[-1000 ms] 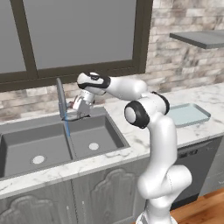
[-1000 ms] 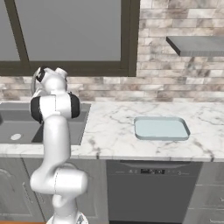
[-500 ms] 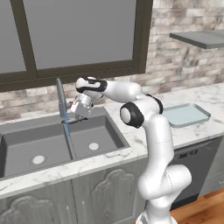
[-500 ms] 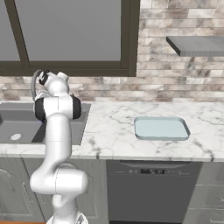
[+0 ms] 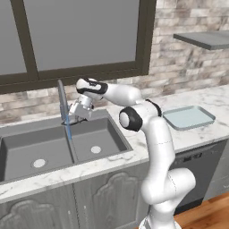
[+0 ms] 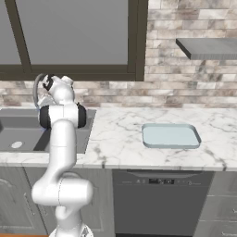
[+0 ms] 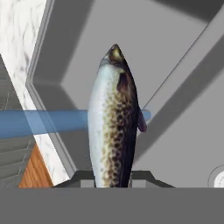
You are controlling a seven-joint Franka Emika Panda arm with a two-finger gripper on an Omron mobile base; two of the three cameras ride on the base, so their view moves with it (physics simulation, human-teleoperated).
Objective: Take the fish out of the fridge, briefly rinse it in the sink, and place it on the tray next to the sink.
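Note:
In the hand view my gripper (image 7: pixel 113 179) is shut on the fish (image 7: pixel 114 127), a speckled dark fish with a pale belly that sticks out between the fingertips (image 7: pixel 81 177). A blue water stream (image 7: pixel 43 122) crosses the view and meets the fish's side. Below lies the dark sink (image 7: pixel 175 65). From the left base, the gripper (image 5: pixel 74 117) hangs over the sink (image 5: pixel 27 143), right beside the faucet (image 5: pixel 60 95) and its stream (image 5: pixel 69 130). The tray (image 5: pixel 188 117) lies on the counter right of the sink, apart from the gripper. The tray (image 6: pixel 170 135) and the sink (image 6: pixel 18 134) also show from the right base.
The marble counter (image 6: pixel 115 134) runs between sink and tray. A window (image 5: pixel 80 36) and a brick wall stand behind the faucet. A grey shelf (image 5: pixel 203 39) hangs above the tray. A drain (image 7: pixel 217 177) shows in the basin floor.
The arm has edged slightly left toward the faucet, still holding the fish at the water stream. Nothing else has moved.

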